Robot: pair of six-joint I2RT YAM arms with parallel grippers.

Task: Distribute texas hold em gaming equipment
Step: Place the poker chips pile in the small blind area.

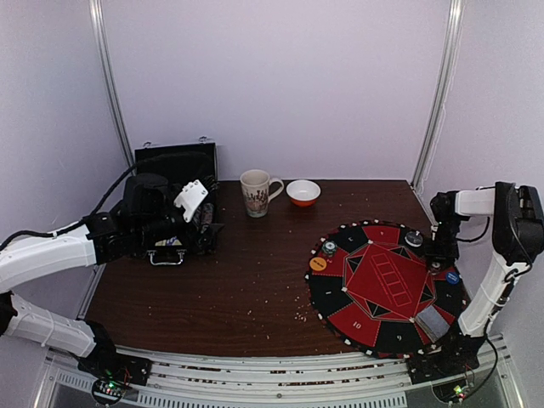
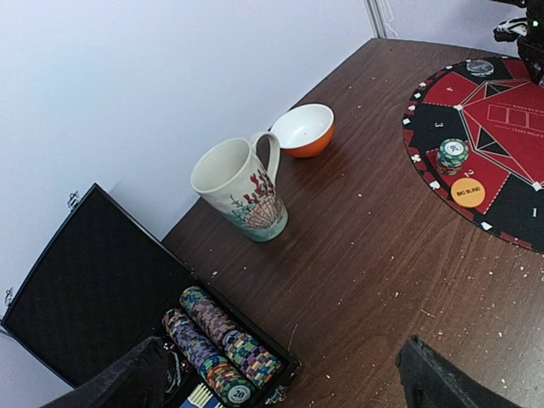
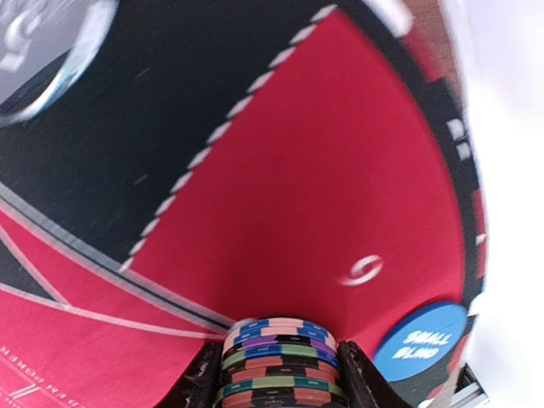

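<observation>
Right wrist view: right gripper (image 3: pixel 276 387) closed partway on a stack of striped chips (image 3: pixel 276 353), with one dark finger (image 3: pixel 202 382) pressed to each side of it. Held low over the red-and-black mat (image 3: pixel 280 187), on or just above a red panel; cannot tell which. Just beside the right-hand finger, a blue disc (image 3: pixel 421 340) lettered SMALL BLIND, flat on the mat. Well ahead of the fingertips and off to the left, a clear round disc (image 3: pixel 38 51), blurred.

Top external: right gripper (image 1: pixel 442 251) over the far right part of the mat (image 1: pixel 357 319), with the blue disc (image 1: pixel 452 277) just behind the fingers, toward the arm's base. Farther back that way, a grey-backed deck (image 1: pixel 433 323) lying at the near edge of the mat. Across the mat from the fingers, an orange disc (image 1: pixel 318 263) and a short chip pile (image 1: pixel 328 248), just beside each other.

Left wrist view: left gripper (image 2: pixel 285 357) spread wide, holding nothing, its fingers (image 2: pixel 127 382) at the bottom corners. Between and just under them, the corner of an open black case (image 2: pixel 76 280) with rows of chips (image 2: pixel 212 336) packed on edge. Ahead of the fingers, a patterned mug (image 2: pixel 242 183) and an orange-and-white bowl (image 2: pixel 304 129), standing near each other on the brown table (image 2: pixel 365 255). Well ahead and to the right, the orange disc (image 2: pixel 468 192), lettered BIG BLIND, just beside the short chip pile (image 2: pixel 452 155) on the mat.
</observation>
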